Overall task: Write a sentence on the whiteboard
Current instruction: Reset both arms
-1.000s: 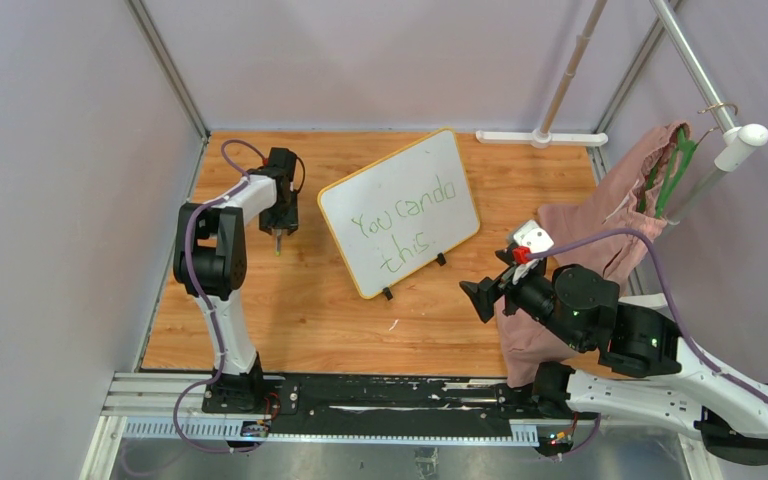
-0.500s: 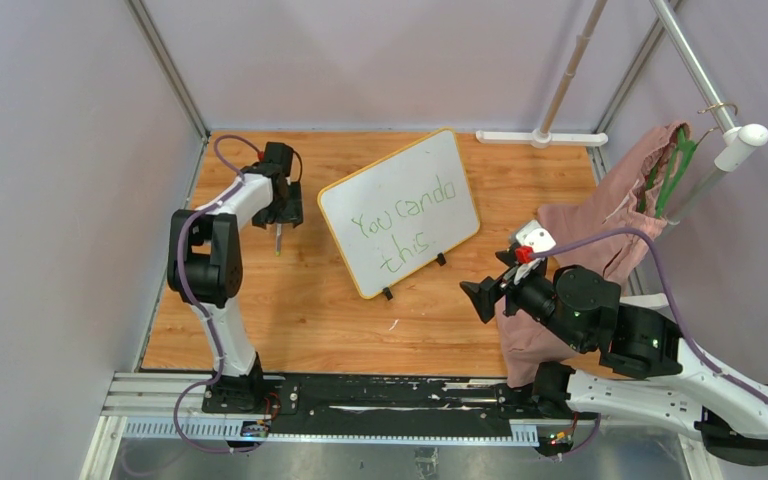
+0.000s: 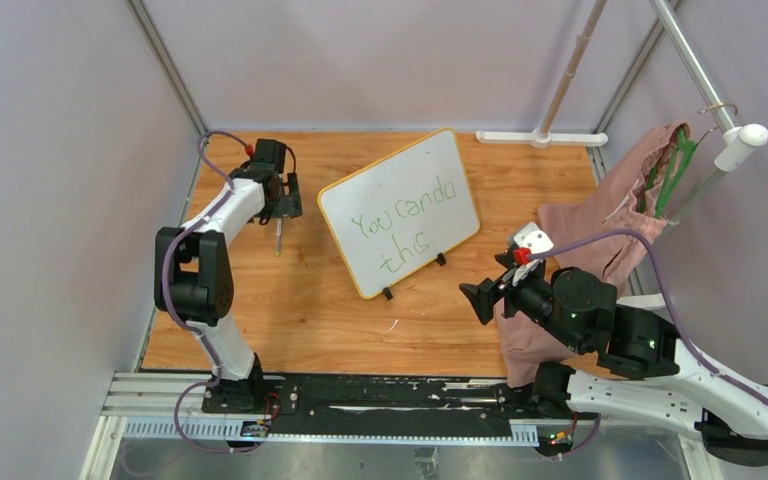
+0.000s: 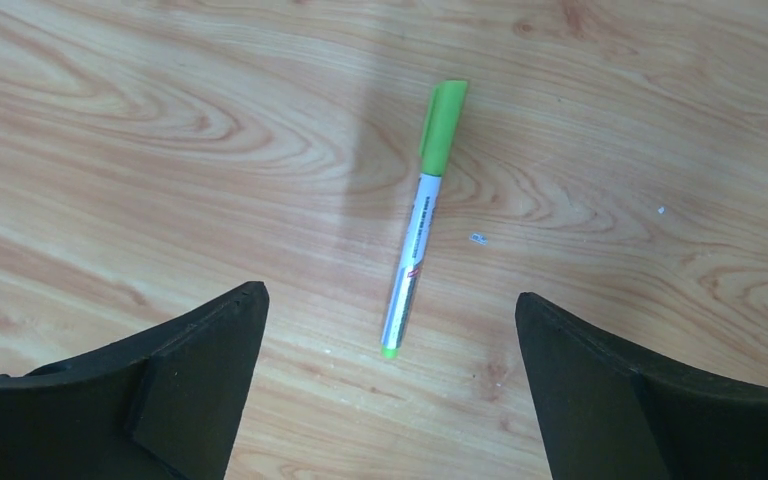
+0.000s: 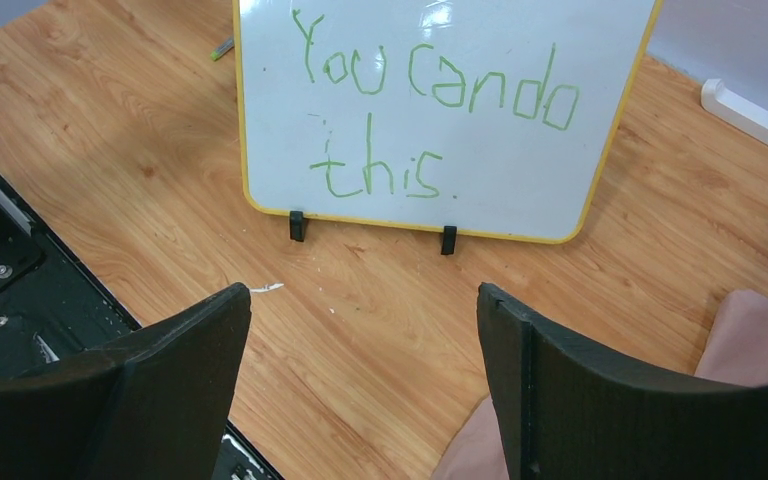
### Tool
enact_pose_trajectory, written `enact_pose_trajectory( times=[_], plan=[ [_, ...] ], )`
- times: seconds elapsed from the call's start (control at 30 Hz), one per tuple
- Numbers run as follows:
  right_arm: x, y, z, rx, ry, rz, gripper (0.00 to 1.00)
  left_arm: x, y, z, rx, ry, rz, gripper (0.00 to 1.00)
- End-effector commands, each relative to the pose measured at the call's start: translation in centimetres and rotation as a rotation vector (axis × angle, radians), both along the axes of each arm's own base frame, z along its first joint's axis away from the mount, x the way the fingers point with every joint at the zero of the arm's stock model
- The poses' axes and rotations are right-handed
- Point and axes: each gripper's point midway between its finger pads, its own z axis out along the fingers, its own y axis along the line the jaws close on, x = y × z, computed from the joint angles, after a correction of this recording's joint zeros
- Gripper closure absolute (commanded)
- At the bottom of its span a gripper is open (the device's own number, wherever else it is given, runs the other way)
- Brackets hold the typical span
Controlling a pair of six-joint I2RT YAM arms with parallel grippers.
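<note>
**Left jaws spread wide, marker let go on the table**

Over the last second the left gripper (image 4: 388,296) has gone from half closed to fully apart and risen almost straight up; the right arm has hardly stirred. The left jaws now hold nothing; between them in the wrist view, down on the wood, lies the marker (image 4: 418,225), flat, with a white barrel and its green cap pointing away from the gripper; neither finger touches it. From above, the marker lies just left of the whiteboard (image 5: 540,180), apart from it.

The right gripper (image 5: 365,290) also stands wide open and empty, hovering over bare table (image 5: 380,330) in front of the board, facing it.

The whiteboard stands near the middle of the table on two black feet (image 5: 297,226), turned at an angle, its yellow rim whole; the sentence (image 5: 368,160) is on it in green, "You can do" above "this."

A pink cloth (image 3: 600,220) is heaped at the right edge, beside the right arm; a green hanger (image 3: 675,170) hangs from the rail above it.
</note>
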Motion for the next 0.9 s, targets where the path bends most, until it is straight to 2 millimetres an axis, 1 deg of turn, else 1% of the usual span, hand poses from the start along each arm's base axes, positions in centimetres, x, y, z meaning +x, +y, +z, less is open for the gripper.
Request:
enact_pose_trajectory(
  times=[0.0, 0.07, 0.13, 0.23, 0.37, 0.43, 0.53, 0.6, 0.63, 0.67, 0.73, 0.8, 0.87],
  plan=[
    [0.3, -0.1, -0.2, 0.032, 0.012, -0.031, 0.14, 0.5, 1.7, 4.7, 0.032, -0.166, 0.098, 0.0],
    [0.4, 0.0, -0.4, 0.028, 0.017, -0.034, 0.14, 0.4, 2.3, 6.5, 0.046, -0.229, 0.144, 0.0],
    [0.7, -0.1, -1.1, 0.013, 0.023, -0.057, 0.14, 0.3, 2.8, 8.1, 0.054, -0.279, 0.176, 0.0],
    [1.1, -0.3, -1.7, 0.021, 0.035, -0.101, 0.12, -0.3, 3.4, 10.6, 0.049, -0.349, 0.245, 0.0],
    [2.6, -1.4, -1.7, 0.102, 0.047, -0.261, 0.09, -1.9, 3.5, 14.3, -0.005, -0.46, 0.322, 0.0],
    [3.1, -1.6, -1.4, 0.111, 0.047, -0.315, 0.07, -2.9, 2.9, 16.1, -0.024, -0.513, 0.319, 0.0],
    [4.4, -2.1, -0.1, 0.091, 0.015, -0.409, 0.03, -4.6, 1.1, 18.5, -0.023, -0.58, 0.258, 0.0],
    [5.2, -2.0, 1.3, 0.058, -0.016, -0.45, 0.02, -5.6, -0.2, 19.7, -0.024, -0.603, 0.191, 0.0],
    [5.5, -2.0, 2.7, 0.056, -0.035, -0.466, 0.01, -6.2, -0.8, 20.2, -0.032, -0.615, 0.16, 0.0],
    [5.8, -2.0, 3.6, 0.047, -0.049, -0.48, 0.0, -6.7, -1.3, 20.5, -0.043, -0.627, 0.135, 0.0],
    [6.6, -1.6, 5.1, 0.027, -0.065, -0.489, 0.0, -7.8, -2.2, 21.4, -0.07, -0.662, 0.1, 0.0],
    [7.4, -1.5, 6.3, 0.033, -0.066, -0.491, 0.0, -9.0, -2.5, 22.5, -0.095, -0.708, 0.096, 0.0],
    [8.6, -1.5, 7.1, 0.058, -0.046, -0.497, 0.0, -9.8, -3.0, 23.1, -0.105, -0.738, 0.085, 0.0]
  ],
)
